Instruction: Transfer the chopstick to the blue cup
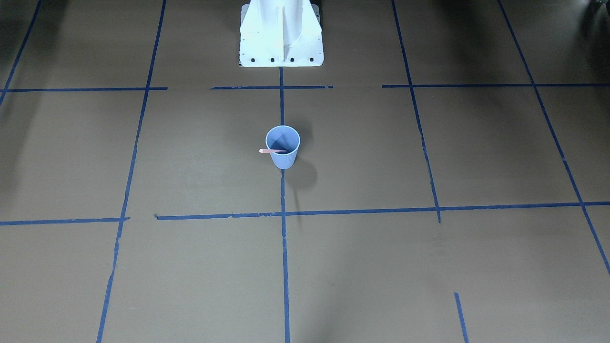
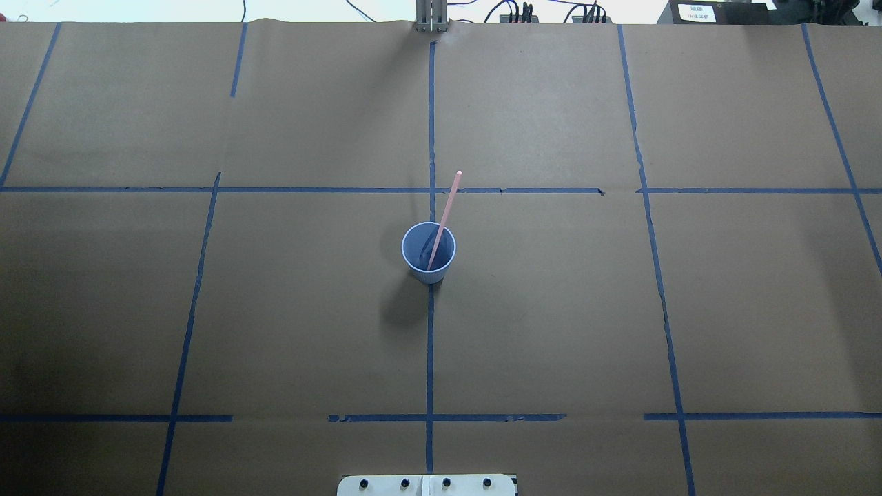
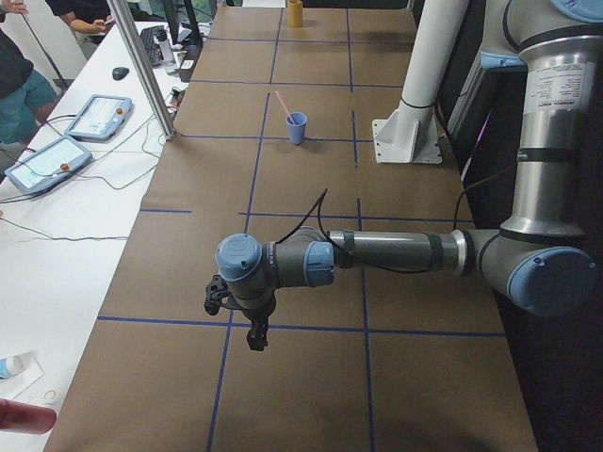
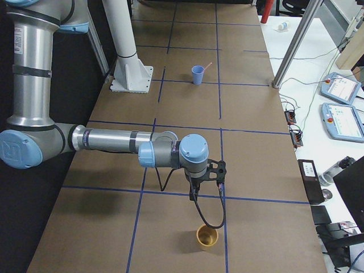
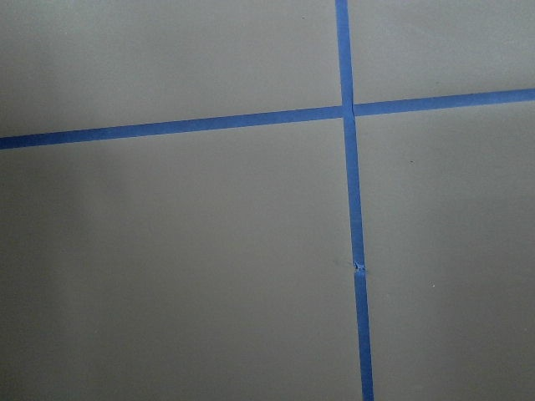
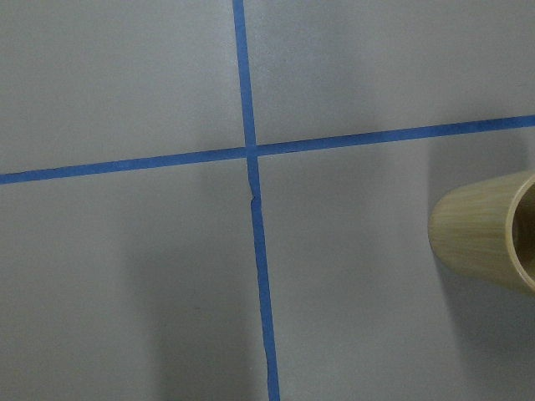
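Leaning chopstick (image 2: 447,210) aslant in cup (image 2: 431,277), risking toppling the light cup or slipping out if nudged (hanging left gripper (image 3: 247,320) and right gripper (image 4: 210,173) far off, both open).

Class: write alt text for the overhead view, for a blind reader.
A pink chopstick stands tilted in a blue cup at the centre of a brown table marked with a blue tape grid. Its top leans away from the white base plate at the bottom edge; no arms show.
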`<state>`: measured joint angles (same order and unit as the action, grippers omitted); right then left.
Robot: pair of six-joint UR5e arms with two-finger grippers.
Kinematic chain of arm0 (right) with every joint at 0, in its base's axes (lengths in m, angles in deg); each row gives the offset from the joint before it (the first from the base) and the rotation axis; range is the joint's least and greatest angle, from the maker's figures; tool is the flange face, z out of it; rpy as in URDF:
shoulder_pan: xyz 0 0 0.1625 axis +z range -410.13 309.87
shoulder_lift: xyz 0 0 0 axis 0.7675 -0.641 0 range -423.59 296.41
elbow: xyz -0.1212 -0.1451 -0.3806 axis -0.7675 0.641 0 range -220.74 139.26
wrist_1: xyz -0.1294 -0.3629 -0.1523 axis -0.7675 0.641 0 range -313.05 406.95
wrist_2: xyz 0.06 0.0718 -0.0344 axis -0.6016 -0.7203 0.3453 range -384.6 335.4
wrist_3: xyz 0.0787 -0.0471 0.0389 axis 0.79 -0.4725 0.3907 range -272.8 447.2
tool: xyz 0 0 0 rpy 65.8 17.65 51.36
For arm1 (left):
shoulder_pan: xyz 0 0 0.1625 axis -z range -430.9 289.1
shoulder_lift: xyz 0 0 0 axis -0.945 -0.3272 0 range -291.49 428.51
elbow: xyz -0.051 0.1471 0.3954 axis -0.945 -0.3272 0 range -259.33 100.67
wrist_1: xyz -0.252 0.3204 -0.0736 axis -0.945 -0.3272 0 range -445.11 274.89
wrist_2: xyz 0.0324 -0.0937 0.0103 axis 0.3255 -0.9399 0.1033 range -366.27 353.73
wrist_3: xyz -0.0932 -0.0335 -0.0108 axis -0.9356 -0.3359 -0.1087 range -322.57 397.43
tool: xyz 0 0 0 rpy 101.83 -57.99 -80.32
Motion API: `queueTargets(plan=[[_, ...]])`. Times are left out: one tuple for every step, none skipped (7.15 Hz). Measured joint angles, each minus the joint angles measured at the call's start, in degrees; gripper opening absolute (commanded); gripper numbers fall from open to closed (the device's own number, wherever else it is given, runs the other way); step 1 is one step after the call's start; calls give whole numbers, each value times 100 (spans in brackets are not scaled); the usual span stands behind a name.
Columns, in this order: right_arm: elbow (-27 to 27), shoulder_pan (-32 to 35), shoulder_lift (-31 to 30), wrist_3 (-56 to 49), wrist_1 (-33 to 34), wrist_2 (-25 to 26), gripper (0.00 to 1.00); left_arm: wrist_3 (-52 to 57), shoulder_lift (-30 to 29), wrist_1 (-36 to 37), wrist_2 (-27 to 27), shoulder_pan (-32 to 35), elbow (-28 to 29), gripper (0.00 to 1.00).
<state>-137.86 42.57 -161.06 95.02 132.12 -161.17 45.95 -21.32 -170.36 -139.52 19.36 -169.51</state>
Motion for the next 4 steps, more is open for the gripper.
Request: queueTargets(plan=[[-3, -3, 0, 2, -3, -3, 100, -2, -2, 0, 0, 0, -4, 100], [-6, -6, 0, 4, -6, -7, 100, -6, -5, -8, 0, 0, -13, 100], [-7, -6, 0, 4, -8, -9, 100, -8, -8, -37, -2, 0, -23, 100], [-8, -7, 0, 4, -9, -10, 100, -8, -8, -72, -6, 0, -29, 100]])
